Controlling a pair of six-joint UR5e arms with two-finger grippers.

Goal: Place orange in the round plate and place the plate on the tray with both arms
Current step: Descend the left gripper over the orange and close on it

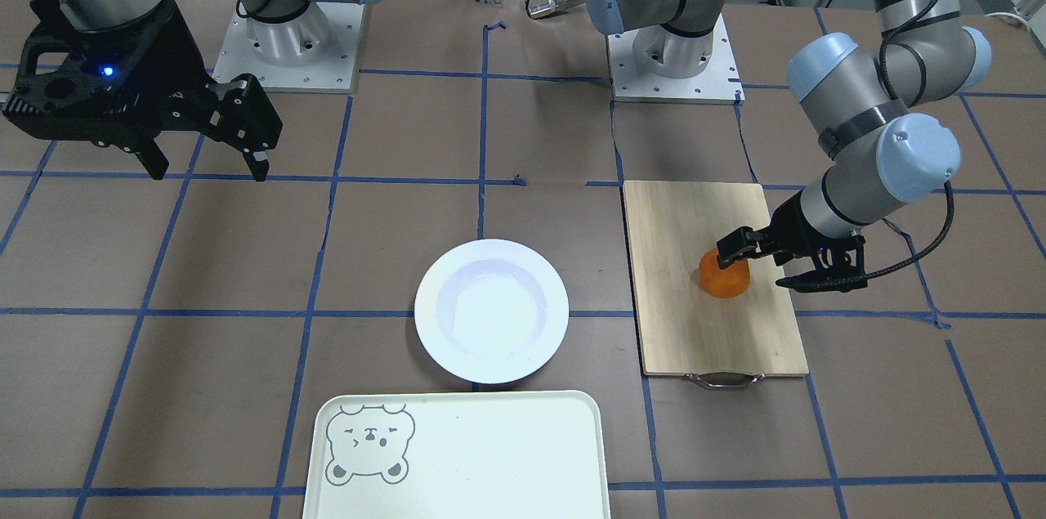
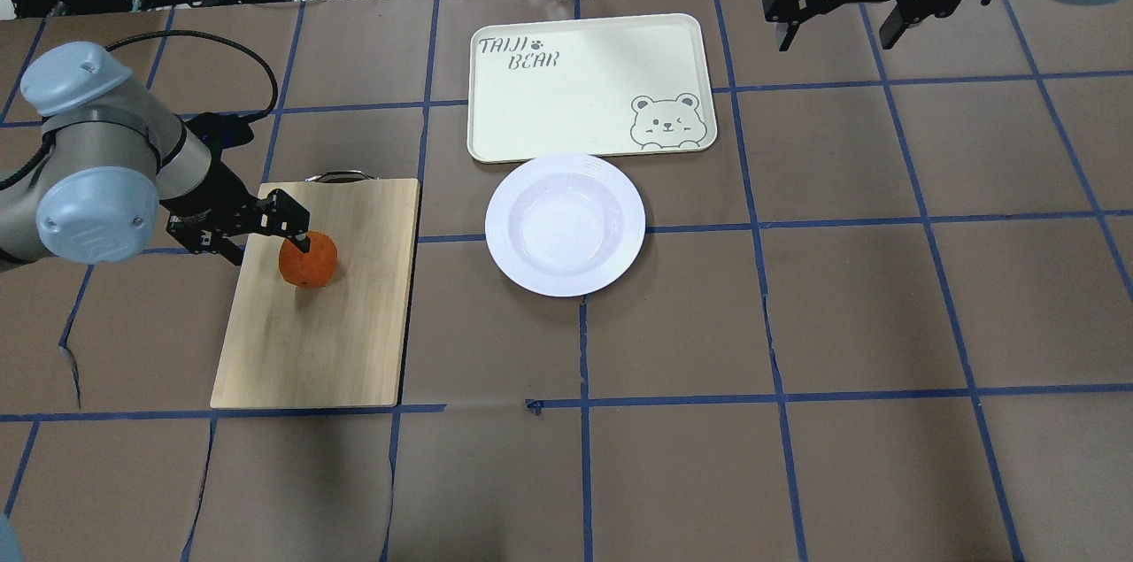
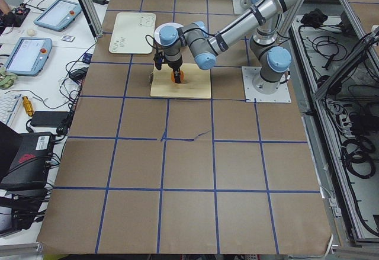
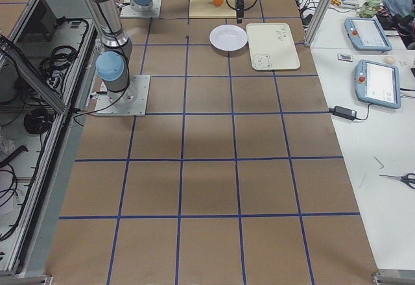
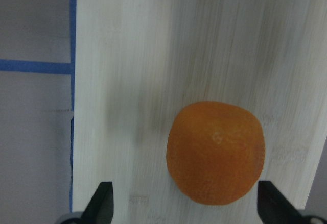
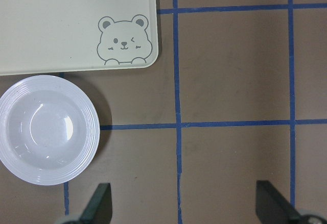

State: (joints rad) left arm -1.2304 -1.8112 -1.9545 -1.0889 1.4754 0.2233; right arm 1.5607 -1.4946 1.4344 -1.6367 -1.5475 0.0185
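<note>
— Where's the orange?

— On the wooden board, over on the robot's left. The left gripper is coming down just above it with its fingers spread wide, and nothing is pinched yet. In the wrist view the fruit sits off to one side, nearly against one finger.

— So what could go wrong?

— I'd guess that finger reaches it first and nudges it. It's round and the board is smooth, so it could roll out before the other finger arrives. Later on, the plate looks glossy. Two grippers lifting it unevenly might tip it and send the fruit rolling.

— Anything in the plate?

— No, it's bare. It lies mid-table, right up against the tray, though I can't tell if they touch. The tray holds nothing either, only its printed bear.

— And the other arm?

— The right gripper hangs high on its own side, fingers apart, holding nothing.
</note>
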